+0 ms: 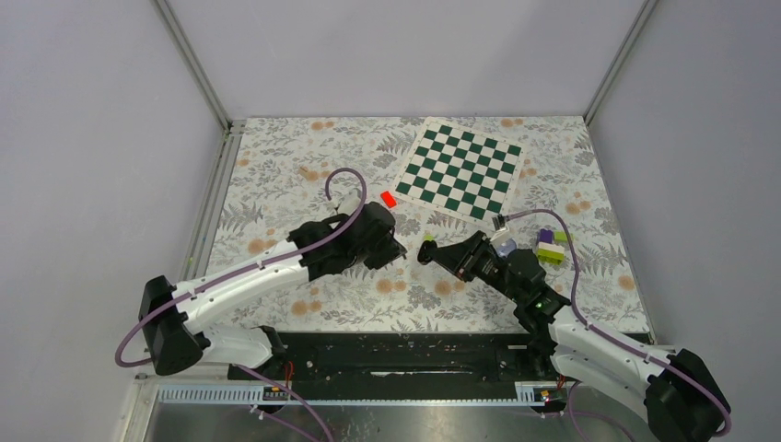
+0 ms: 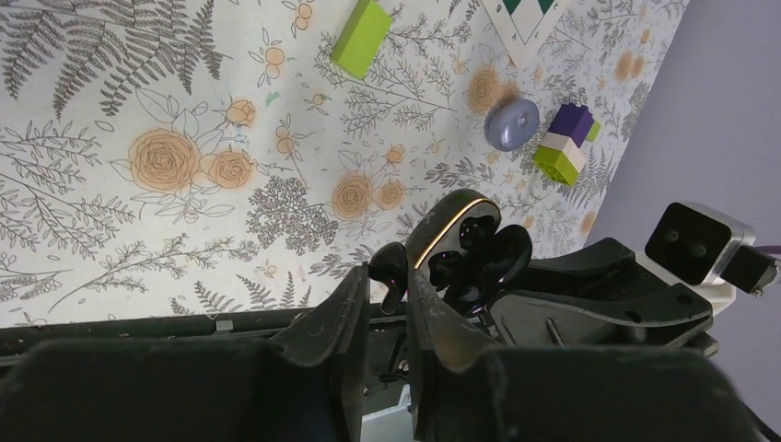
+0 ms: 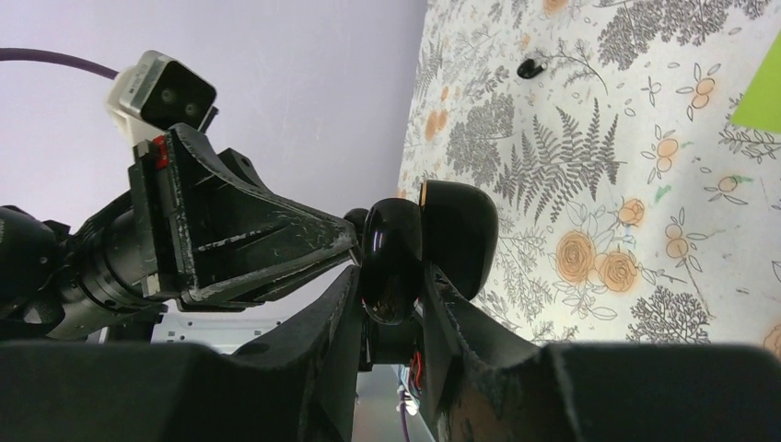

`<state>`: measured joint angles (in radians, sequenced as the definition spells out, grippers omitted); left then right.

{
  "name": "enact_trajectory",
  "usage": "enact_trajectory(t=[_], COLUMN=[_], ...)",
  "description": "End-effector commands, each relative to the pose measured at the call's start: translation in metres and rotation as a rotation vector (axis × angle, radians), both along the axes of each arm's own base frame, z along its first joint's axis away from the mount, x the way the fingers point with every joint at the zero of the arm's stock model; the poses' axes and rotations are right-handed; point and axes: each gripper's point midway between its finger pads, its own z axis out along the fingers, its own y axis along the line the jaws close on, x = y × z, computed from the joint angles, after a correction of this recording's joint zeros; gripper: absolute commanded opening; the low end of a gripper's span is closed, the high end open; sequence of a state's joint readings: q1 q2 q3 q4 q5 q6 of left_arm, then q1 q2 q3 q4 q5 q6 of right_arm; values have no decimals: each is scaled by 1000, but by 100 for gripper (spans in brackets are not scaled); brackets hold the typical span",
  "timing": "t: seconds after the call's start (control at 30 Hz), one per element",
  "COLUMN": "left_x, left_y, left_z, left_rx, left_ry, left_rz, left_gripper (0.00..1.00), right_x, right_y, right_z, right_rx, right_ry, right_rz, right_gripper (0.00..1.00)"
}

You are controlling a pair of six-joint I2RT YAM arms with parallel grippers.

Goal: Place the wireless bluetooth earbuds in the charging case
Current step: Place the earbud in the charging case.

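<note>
Clamping the open charging case (image 3: 451,230) in the narrow jaws of the right gripper (image 3: 394,285), lifted clear of the floral counter (image 1: 276,175). Pinching one earbud (image 2: 389,269) in the nearly closed jaws of the left gripper (image 2: 391,281), held a short gap away from the case's left side. Also showing a second earbud (image 3: 530,66) lying on the counter, well apart from the case, and a lime-green block (image 1: 428,238) just beyond it.

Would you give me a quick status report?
Left gripper shut on earbud. Right gripper shut on open charging case. Possible second earbud lies on mat. Nothing blocking.
</note>
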<state>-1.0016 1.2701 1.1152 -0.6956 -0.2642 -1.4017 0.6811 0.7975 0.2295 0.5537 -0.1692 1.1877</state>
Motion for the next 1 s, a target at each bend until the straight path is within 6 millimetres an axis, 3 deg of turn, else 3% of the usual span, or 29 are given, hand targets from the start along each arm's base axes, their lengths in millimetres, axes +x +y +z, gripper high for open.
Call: enact_trajectory(t=[0.0,0.13,0.27,0.4,0.47,0.6,0.8,0.97], left_x=[-1,0,7,15,20,22,9,-7], left_y=[-12,-14,-14,-9,-4,2,-8,-7], left_z=[18,24,31,38,48,58,82,85], left_rx=[-52,-47,-30,19,35,15,-134,-222], left_ry=[28,40,5,-92,-162,-253,-452,-601], left_rz=[10,21,22,-18,-37,-55,-219,-334], left_gripper=[0,0,0,0,0,0,0,0], right_x=[8,7,8,6,6,0,-18,-34], right_y=[-4,-4,2,8,6,8,19,24], right_z=[28,37,40,48,41,56,62,64], right_rx=[92,145,162,178,156,176,153,189], right_ry=[-127,-186,-133,-75,-22,-92,-185,-235], right_rz=[-45,-45,-22,9,-2,36,170,266], right_gripper=[0,0,0,0,0,0,0,0])
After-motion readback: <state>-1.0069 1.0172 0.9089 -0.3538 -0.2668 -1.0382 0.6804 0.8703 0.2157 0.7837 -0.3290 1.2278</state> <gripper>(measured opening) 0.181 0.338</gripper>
